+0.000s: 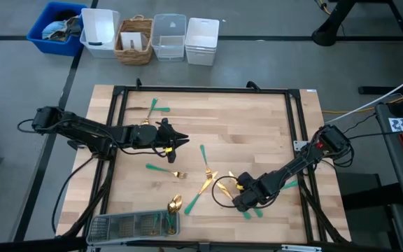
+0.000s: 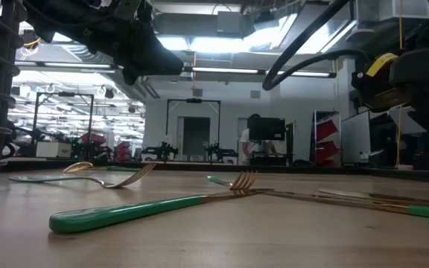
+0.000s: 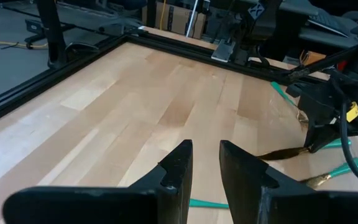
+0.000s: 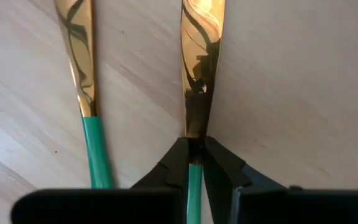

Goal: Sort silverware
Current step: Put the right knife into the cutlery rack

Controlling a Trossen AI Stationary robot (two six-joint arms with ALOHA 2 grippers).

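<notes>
Step in hand: picking one piece of silverware off the table to carry to the mesh tray (image 1: 110,227), by my reading
Right gripper (image 4: 194,163): low over the front right part of the table, fingers pinched on a gold-bladed knife (image 4: 199,74) right where the gold meets the teal handle; the grip looks narrow and centred
Neighbour piece: a second knife (image 4: 82,81) lies just beside the held one, nearly parallel, apart from the fingers
Left gripper (image 3: 205,163): hovers above bare wood at mid table, fingers a little apart with nothing between them; it waits
Silverware, loose: several forks and spoons scattered across the middle of the table, such as a fork (image 2: 155,205) lying flat in the low view, plus more near the right arm and toward the far left
Silverware, sorted: a few pieces seem to sit in the tray at the front edge, and a spoon (image 1: 174,204) rests at its rim; which compartments I cannot tell
Doing it well: lift straight up so the blade clears the neighbour without dragging it; keep the pinch firm, since a slim handle can pivot and droop at the heavy end
Risk: a tilt in the grip may swing the blade into nearby pieces
Placement: match it to the knife compartment, lowering it lengthwise before release
</notes>
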